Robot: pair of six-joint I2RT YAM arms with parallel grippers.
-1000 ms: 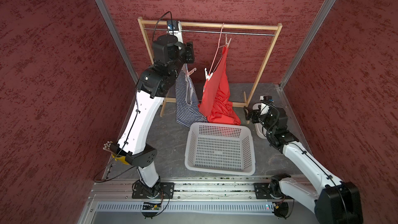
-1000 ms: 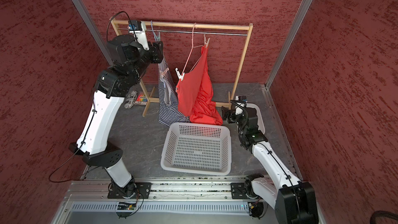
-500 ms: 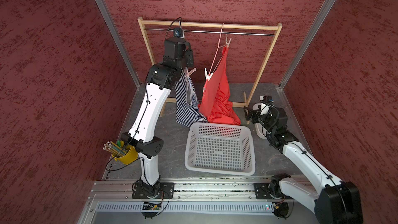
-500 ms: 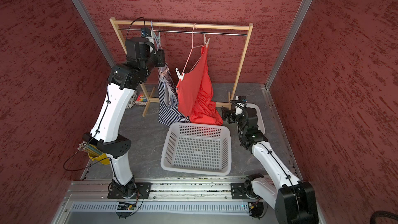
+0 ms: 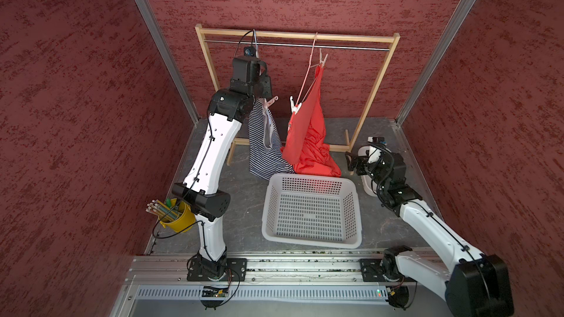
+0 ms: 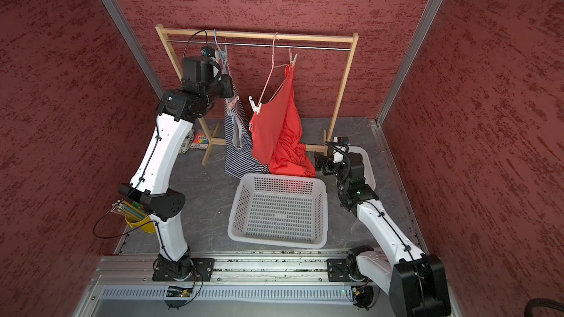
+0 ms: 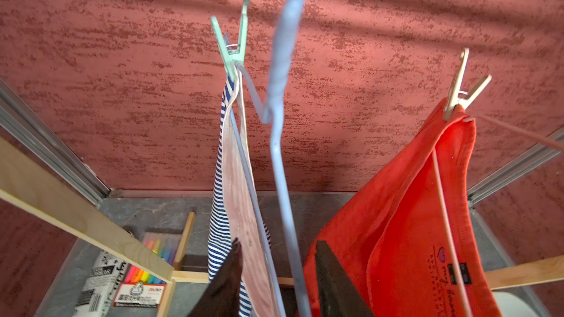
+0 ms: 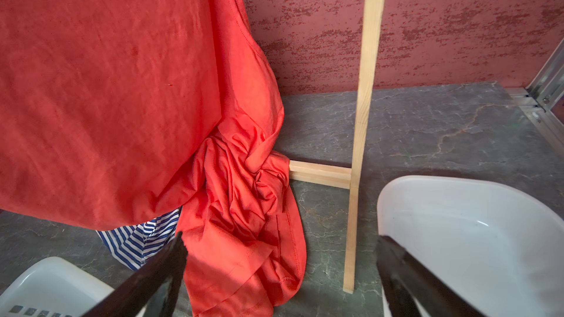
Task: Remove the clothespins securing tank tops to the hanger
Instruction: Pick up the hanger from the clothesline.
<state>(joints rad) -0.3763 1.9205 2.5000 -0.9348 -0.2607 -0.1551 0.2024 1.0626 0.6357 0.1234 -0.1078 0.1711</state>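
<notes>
Left wrist, left pincer (image 7: 277, 243) parted astride blue hanger (image 7: 277, 86), right pincer (image 8: 280, 236) released near rack post (image 8: 364, 86)

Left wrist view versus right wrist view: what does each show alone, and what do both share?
Left wrist only: a mint-green clothespin pinning the striped tank top to a blue hanger, a beige clothespin on the orange-red tank top, and a marker pack. Right wrist only: a basket corner and the orange-red top's hem bunched on the floor. Both: the two tops, the white tub and the wooden rack.
</notes>
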